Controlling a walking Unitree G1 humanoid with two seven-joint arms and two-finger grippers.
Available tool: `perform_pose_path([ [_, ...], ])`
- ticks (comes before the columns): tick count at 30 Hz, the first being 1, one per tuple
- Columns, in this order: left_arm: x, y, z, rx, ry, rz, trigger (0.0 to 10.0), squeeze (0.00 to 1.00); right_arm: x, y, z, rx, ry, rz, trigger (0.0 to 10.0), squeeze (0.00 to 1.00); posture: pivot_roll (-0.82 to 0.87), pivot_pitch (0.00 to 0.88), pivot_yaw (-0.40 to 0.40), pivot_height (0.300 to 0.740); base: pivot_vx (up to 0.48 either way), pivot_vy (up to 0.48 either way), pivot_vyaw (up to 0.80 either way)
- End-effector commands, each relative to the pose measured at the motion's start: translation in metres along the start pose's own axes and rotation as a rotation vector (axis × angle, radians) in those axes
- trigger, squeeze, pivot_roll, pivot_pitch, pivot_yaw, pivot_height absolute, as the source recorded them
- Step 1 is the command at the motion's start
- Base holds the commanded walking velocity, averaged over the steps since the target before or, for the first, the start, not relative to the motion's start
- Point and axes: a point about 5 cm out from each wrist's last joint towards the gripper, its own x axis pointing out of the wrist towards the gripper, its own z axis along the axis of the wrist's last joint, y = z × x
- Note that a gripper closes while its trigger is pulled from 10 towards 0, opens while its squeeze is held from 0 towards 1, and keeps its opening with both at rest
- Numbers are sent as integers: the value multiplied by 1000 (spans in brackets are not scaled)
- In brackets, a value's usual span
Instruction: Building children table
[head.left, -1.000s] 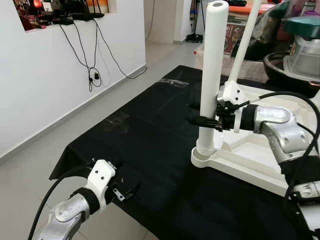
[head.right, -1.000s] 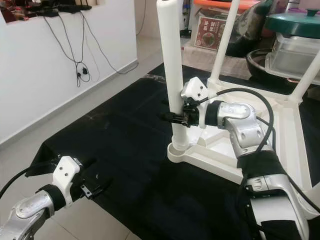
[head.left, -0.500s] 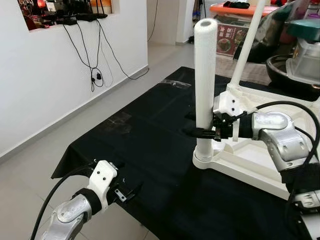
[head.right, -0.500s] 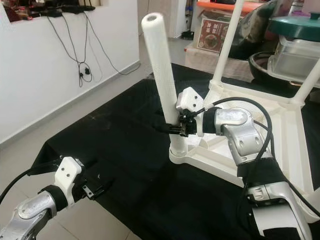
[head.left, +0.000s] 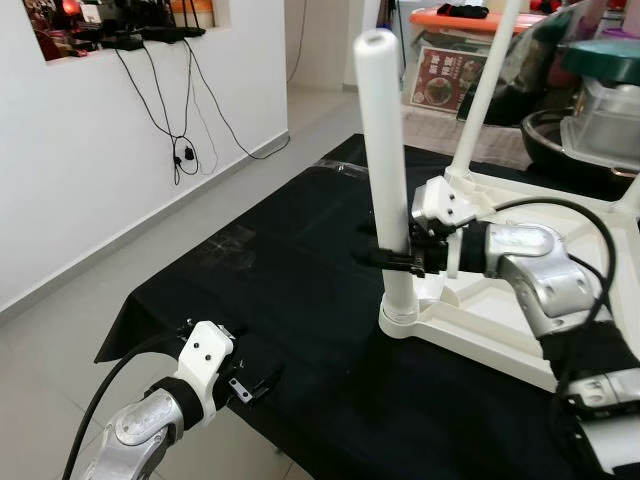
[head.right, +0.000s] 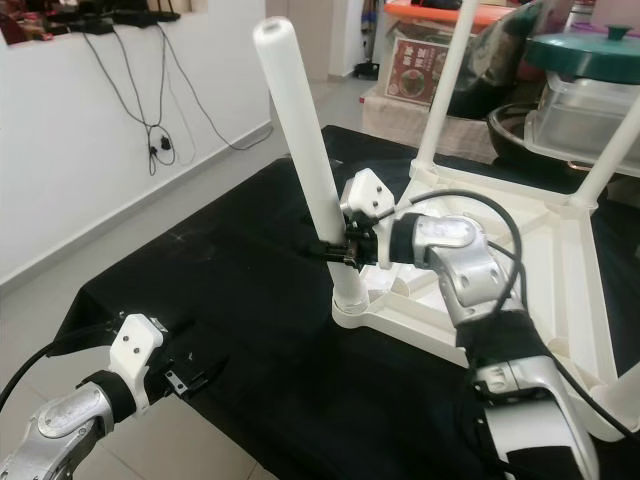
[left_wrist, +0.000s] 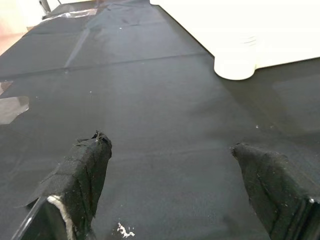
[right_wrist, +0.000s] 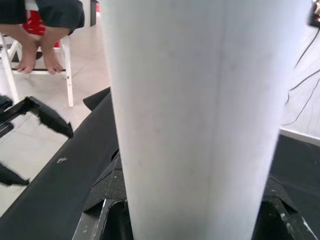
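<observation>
A white children's table (head.left: 520, 335) lies upside down on a black cloth (head.left: 290, 260). Its near-corner white leg (head.left: 385, 160) stands in the corner socket (head.left: 400, 322) and leans left. My right gripper (head.left: 395, 258) is shut on that leg low down, just above the socket; in the right wrist view the leg (right_wrist: 200, 115) sits between the black fingers (right_wrist: 102, 192). Another leg (head.left: 487, 85) rises at the far corner. My left gripper (head.left: 255, 385) hovers open at the cloth's near left edge, its fingertips (left_wrist: 87, 165) spread over bare cloth, with the socket (left_wrist: 235, 65) ahead.
A white wall with dangling black cables (head.left: 180, 110) runs along the left. Boxes and a lidded pot (head.left: 605, 90) stand behind the table. A seated person's bare feet (right_wrist: 37, 52) rest on a white stool's rung beyond the cloth. Tiled floor (head.left: 60, 340) lies left of the cloth.
The leg held by my right gripper has tipped from upright to leaning left. The head view has shifted slightly. The left arm has stayed put.
</observation>
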Motion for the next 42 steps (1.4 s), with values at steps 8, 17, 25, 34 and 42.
perform_pose_path([
  [8, -2, 1, -4, -17, 12, 19, 10000, 0, 24, 15, -22, 213, 16, 4, 0, 0, 73, 0, -59, 740, 0, 0, 0],
  [17, -4, 4, -7, -25, 21, 39, 10000, 0, 31, 17, -44, 357, -31, -192, 0, 0, 65, 0, -51, 740, 0, 0, 0],
  [25, -3, 6, -8, -23, 23, 53, 10000, 0, 18, 9, -62, 446, -32, -460, 0, 0, 59, 0, -46, 740, 0, 0, 0],
  [34, -3, 6, -7, -17, 21, 62, 10000, 0, 20, 33, -65, 427, -74, -782, 0, 0, 62, 0, -41, 740, 0, 0, 0],
  [42, -3, 8, -8, -14, 20, 75, 10000, 0, 5, 35, -70, 467, -30, -1168, 0, 0, 59, 0, -43, 740, 0, 0, 0],
])
